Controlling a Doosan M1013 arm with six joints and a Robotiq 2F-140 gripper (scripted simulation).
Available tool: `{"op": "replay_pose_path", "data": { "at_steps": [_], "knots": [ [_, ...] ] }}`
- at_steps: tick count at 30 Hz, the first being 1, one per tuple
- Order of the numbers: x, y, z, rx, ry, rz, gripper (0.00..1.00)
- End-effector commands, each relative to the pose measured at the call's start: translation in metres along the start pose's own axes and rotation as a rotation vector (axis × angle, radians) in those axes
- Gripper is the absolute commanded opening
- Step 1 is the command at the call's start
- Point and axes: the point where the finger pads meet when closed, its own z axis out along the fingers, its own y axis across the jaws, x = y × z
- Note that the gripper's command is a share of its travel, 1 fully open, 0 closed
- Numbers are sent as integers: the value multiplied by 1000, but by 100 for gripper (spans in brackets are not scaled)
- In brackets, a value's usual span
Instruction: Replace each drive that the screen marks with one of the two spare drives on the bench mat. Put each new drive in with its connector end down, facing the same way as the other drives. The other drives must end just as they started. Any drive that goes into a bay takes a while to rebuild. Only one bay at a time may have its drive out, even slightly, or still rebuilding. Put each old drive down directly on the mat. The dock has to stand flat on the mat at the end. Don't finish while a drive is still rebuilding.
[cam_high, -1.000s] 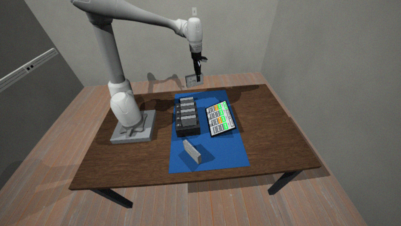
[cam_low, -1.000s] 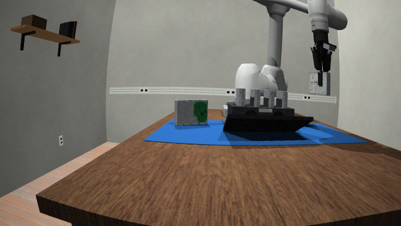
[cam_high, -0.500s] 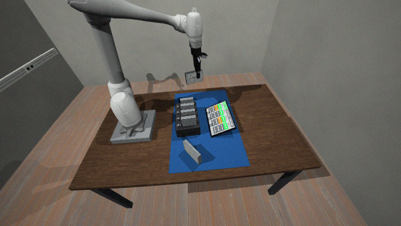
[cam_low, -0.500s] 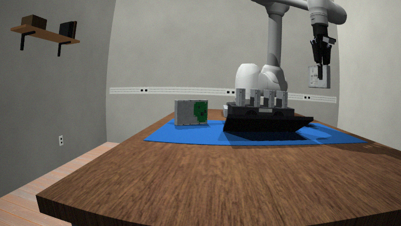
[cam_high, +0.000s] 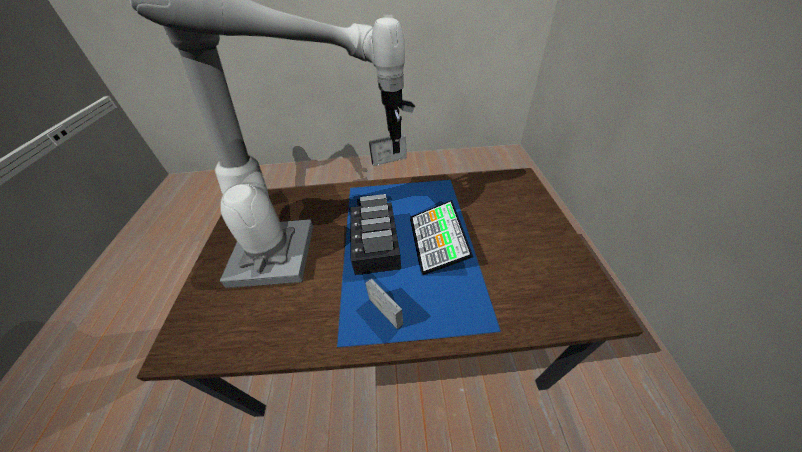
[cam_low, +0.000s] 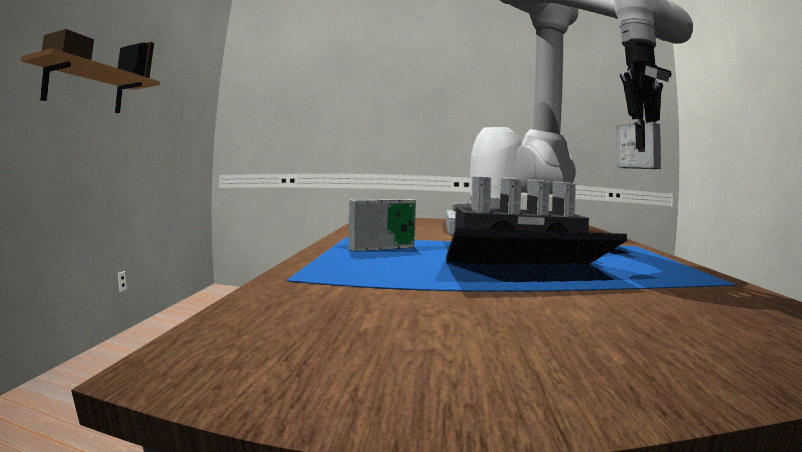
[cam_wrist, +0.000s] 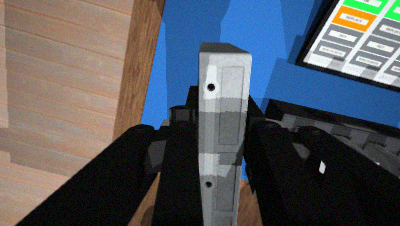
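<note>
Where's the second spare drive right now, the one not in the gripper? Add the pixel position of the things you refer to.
In the top view, the spare drive (cam_high: 384, 303) (cam_low: 367, 225) stands on edge on the blue mat (cam_high: 449, 314) (cam_low: 331, 269), near its front edge, just in front of the dock (cam_high: 376, 263) (cam_low: 522, 224).
</note>
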Motion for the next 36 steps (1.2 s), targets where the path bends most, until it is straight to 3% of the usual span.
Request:
{"op": "replay_pose_path", "data": {
  "at_steps": [1,23,36],
  "knots": [
    [0,0,-3,1,1,0,10],
    [0,0,-5,1,1,17,10],
    [0,0,-5,1,1,305,10]
  ]
}}
